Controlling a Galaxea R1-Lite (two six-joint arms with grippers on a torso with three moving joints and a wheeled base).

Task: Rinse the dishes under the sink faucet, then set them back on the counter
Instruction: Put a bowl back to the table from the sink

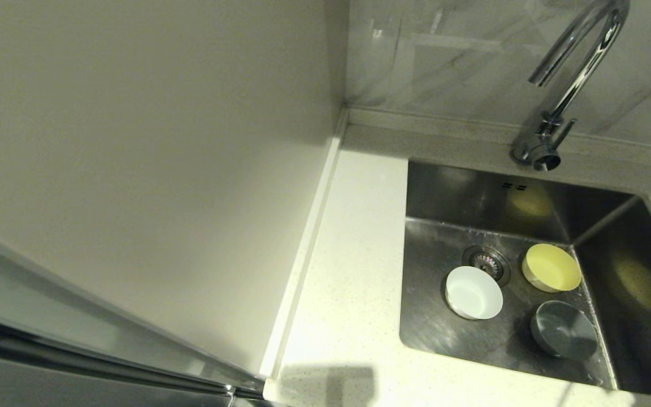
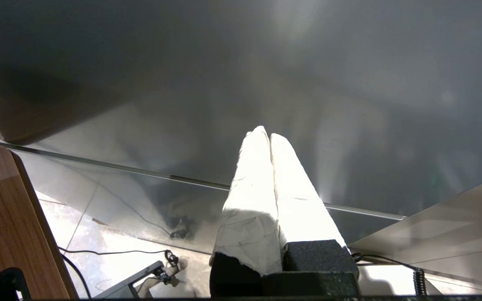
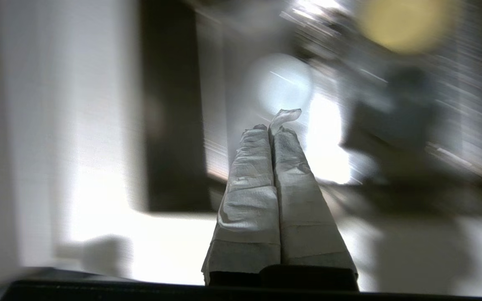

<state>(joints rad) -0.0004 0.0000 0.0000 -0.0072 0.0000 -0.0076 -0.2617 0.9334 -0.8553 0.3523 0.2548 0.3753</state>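
Observation:
Three small bowls lie in the steel sink (image 1: pixel 444 186): a white one (image 1: pixel 473 293) beside the round drain strainer (image 1: pixel 486 262), a yellow one (image 1: pixel 551 268) toward the back right, and a grey one (image 1: pixel 564 330) in front of it. The chrome faucet (image 1: pixel 577 68) arches over the sink's back edge. Neither arm shows in the head view. My left gripper (image 2: pixel 265 134) is shut with nothing in it, facing a dark glossy panel. My right gripper (image 3: pixel 271 127) is shut on something thin and pale, with a blurred pale disc (image 3: pixel 283 83) and a yellow blob (image 3: pixel 404 21) beyond it.
The speckled counter (image 1: pixel 354 271) runs left of the sink to a raised edge and a plain off-white panel (image 1: pixel 144 169). A marble wall (image 1: pixel 461 51) stands behind the faucet. A wooden board (image 2: pixel 15 221) and floor cables (image 2: pixel 115 252) appear in the left wrist view.

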